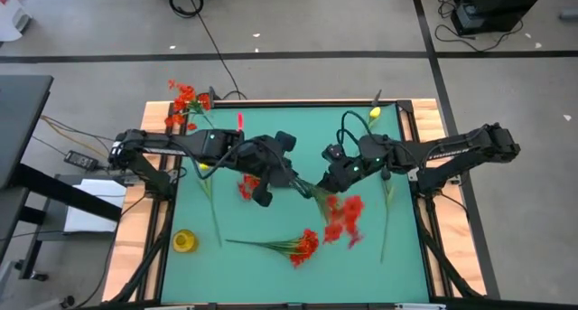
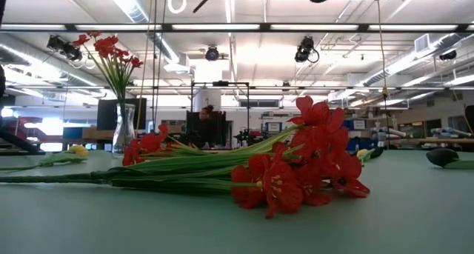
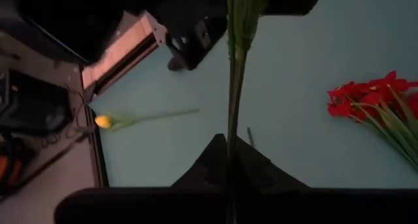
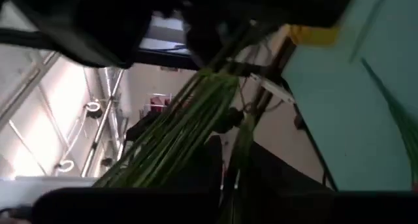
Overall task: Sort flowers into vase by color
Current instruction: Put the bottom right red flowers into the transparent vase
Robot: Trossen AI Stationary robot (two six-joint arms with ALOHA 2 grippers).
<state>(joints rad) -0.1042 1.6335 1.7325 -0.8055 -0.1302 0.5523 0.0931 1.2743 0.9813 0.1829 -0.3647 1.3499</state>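
Near the bench's middle, the left claw (image 1: pixel 302 185) is clamped on the stems of a red spray (image 1: pixel 343 216) while the right claw (image 1: pixel 327 185) grips the same stems loosely, part open. A mistimed pull could tangle or drop it. Another red spray (image 1: pixel 293 245) lies toward the near edge; the far-left vase (image 2: pixel 124 127) leaves open bench between.
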